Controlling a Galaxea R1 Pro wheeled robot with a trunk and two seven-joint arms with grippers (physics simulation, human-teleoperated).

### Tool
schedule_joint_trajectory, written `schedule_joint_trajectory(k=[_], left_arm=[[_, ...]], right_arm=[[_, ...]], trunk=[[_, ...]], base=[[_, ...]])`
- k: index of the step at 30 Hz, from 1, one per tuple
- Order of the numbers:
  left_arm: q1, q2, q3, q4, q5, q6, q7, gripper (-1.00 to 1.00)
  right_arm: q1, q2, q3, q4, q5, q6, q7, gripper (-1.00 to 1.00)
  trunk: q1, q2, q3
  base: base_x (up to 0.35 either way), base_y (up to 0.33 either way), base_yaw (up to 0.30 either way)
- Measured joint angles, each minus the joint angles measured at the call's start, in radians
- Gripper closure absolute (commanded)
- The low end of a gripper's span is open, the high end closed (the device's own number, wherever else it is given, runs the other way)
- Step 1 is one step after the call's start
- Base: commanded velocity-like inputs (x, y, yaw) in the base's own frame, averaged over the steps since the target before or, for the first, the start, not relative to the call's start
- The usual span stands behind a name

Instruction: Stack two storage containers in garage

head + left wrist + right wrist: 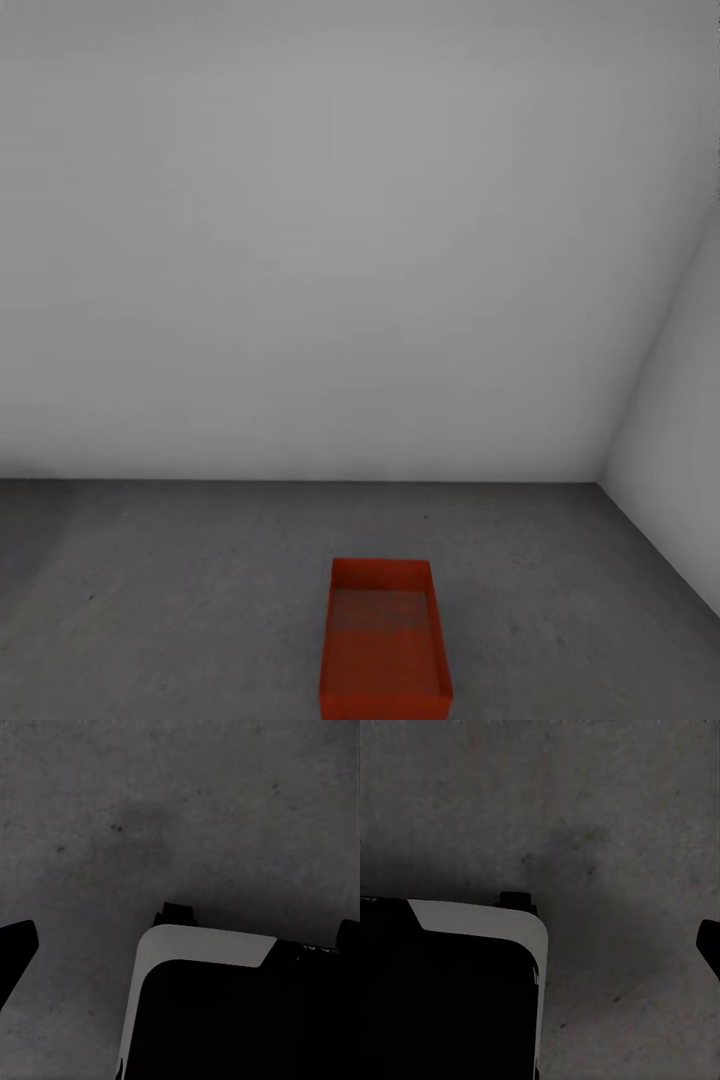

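Fingers on both my grippers I can't judge from either wrist camera, open or closed, while one orange-red storage container [385, 640] sits open-topped on the dark grey concrete floor [180, 590], near me, centre-right, short of the pale grey wall [330, 230].

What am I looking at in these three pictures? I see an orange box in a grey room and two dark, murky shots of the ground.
These are simulated camera views from a wheeled robot with two arms. The large picture comes from its head: a bare room with pale grey walls and a dark concrete floor. One orange-red storage container, open-topped and apparently empty, sits on that floor, close in front of the robot. The two dark pictures come from cameras on the wrists, both pointing down at the speckled concrete. The black and white shapes in them look like parts of the robot itself. Nothing appears to be held.
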Motion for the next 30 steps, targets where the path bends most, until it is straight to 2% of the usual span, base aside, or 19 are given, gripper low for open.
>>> schedule_joint_trajectory(k=[14,24,30], left_arm=[[0.000,0.000,0.000,0.000,0.000,0.000,0.000,-1.00],[0.000,0.000,0.000,0.000,0.000,0.000,0.000,-1.00],[0.000,0.000,0.000,0.001,0.000,0.000,0.000,-1.00]], right_arm=[[0.000,0.000,0.000,0.000,-0.001,0.002,0.004,-1.00],[0.000,0.008,-0.001,0.000,-0.006,0.007,-0.001,-1.00],[0.000,0.006,-0.007,0.000,-0.009,0.002,-0.002,-1.00]], trunk=[[0.000,0.000,0.022],[0.000,0.000,0.025],[0.000,0.000,0.025]], base=[[0.000,0.000,0.000],[0.000,0.000,0.000],[0.000,0.000,-0.194]])
